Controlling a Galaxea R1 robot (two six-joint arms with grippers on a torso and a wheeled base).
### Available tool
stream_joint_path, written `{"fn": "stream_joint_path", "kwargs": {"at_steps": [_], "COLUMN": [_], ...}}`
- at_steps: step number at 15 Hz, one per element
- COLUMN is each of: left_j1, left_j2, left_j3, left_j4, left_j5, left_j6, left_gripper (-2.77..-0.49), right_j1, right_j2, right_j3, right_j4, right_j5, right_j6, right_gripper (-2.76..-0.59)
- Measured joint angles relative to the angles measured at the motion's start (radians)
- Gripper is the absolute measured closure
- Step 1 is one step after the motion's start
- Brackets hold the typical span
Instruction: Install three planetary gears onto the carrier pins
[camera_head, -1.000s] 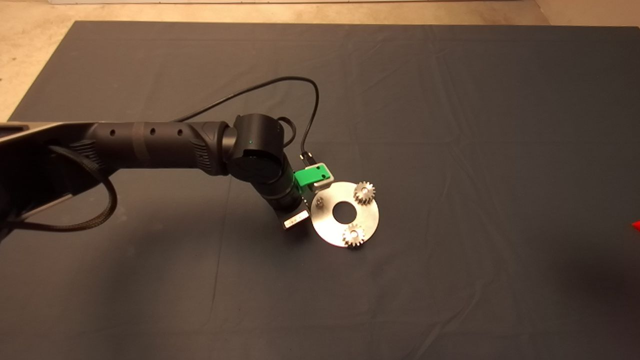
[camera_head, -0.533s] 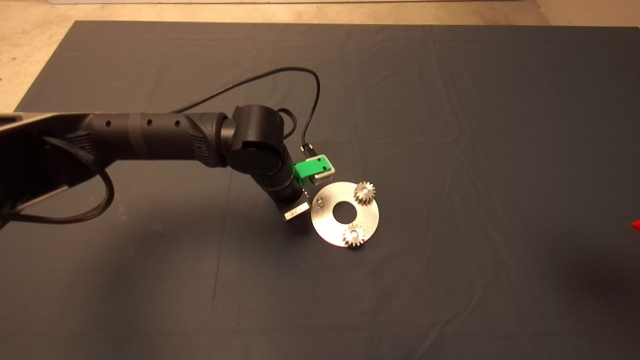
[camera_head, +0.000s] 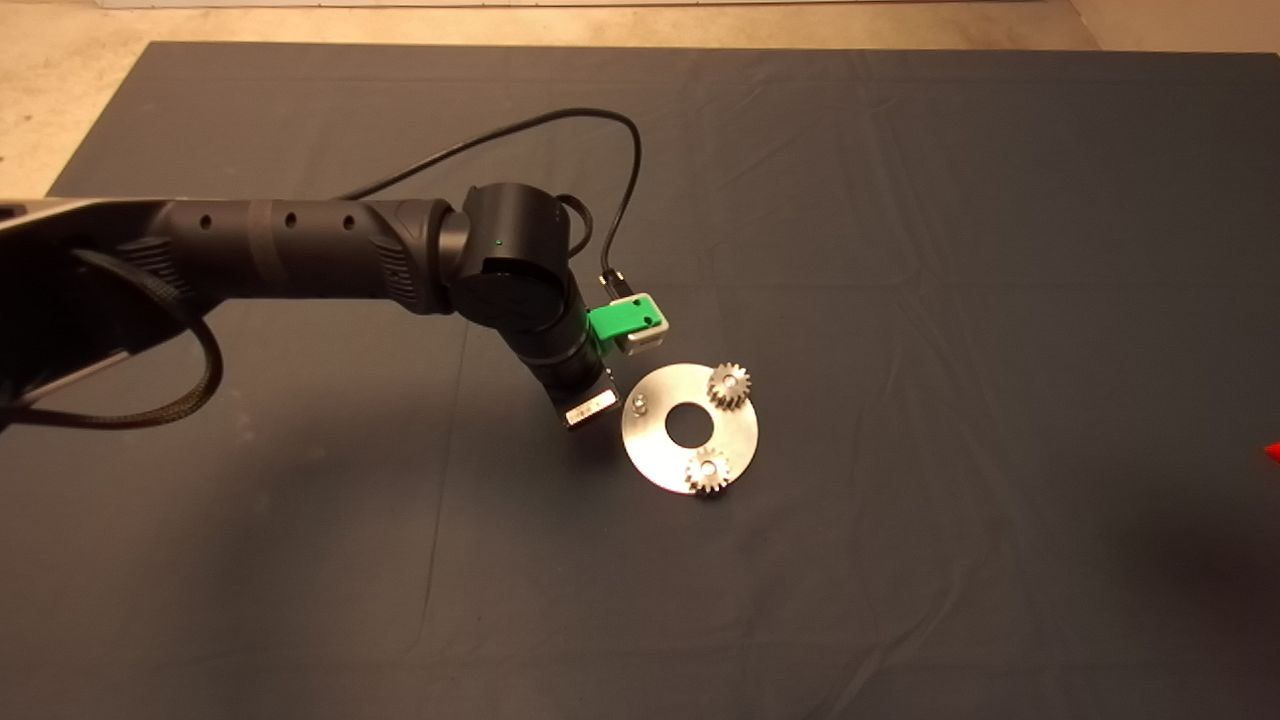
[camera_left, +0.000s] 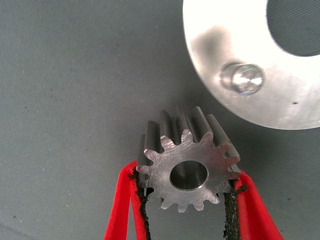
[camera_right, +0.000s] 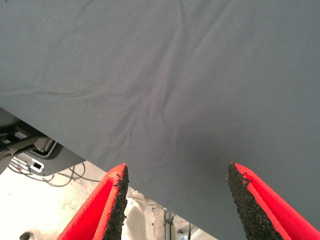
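The shiny round disc (camera_head: 735, 432) lies mid-mat with a central hole. Two planetary gears (camera_head: 729, 384) (camera_head: 708, 470) sit on carrier pins at its far-right and near sides. The third carrier pin (camera_head: 640, 403) (camera_left: 243, 80) stands bare at the disc's left rim. My left arm (camera_head: 520, 290) reaches in from the left and ends just left of the disc. My left gripper (camera_left: 187, 186) is shut on a third gear (camera_left: 189, 172), bore facing the camera, held above the mat just short of the bare pin. My right gripper (camera_right: 175, 172) is open over the mat's edge.
The dark mat (camera_head: 900, 200) is wrinkled to the right of the disc. A black cable (camera_head: 620, 170) loops above the left wrist. One red fingertip (camera_head: 1273, 451) of the right gripper shows at the right edge. Floor and cables (camera_right: 45, 170) lie beyond the mat.
The left arm has risen a little with the gear. Its green gripper body no longer overlaps the disc's rim. The disc and its two gears have not moved.
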Motion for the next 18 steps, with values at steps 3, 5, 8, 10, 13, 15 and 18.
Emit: {"fn": "stream_joint_path", "kwargs": {"at_steps": [3,5,8,10,13,15,18], "left_j1": [0.000,0.000,0.000,-0.008,-0.038,-0.035,-0.036], "left_j2": [0.030,0.050,0.054,0.056,0.061,0.060,0.065], "left_j3": [0.009,0.009,0.009,0.009,0.009,0.009,0.007], "left_j4": [-0.008,-0.014,-0.032,-0.034,-0.034,-0.035,-0.035], "left_j5": [0.001,0.000,0.009,0.029,0.038,0.039,0.039], "left_j6": [-0.001,-0.001,-0.006,-0.007,-0.007,-0.007,-0.010], "left_gripper": [-0.55,-0.55,-0.55,-0.55,-0.55,-0.55,-0.55], "right_j1": [0.000,0.000,0.000,0.000,0.000,0.000,0.000], "right_j2": [0.000,0.000,0.000,0.000,0.000,0.000,0.000], "right_j3": [0.000,-0.003,-0.009,-0.009,-0.009,-0.009,-0.009], "right_j4": [0.000,0.000,0.000,0.000,0.000,0.000,0.000], "right_j5": [0.000,0.000,0.000,0.000,-0.001,0.000,0.000], "right_j6": [0.000,0.000,0.000,0.000,0.000,0.000,0.000], "right_gripper": [-1.44,-1.44,-1.44,-1.44,-1.44,-1.44,-1.44]}}
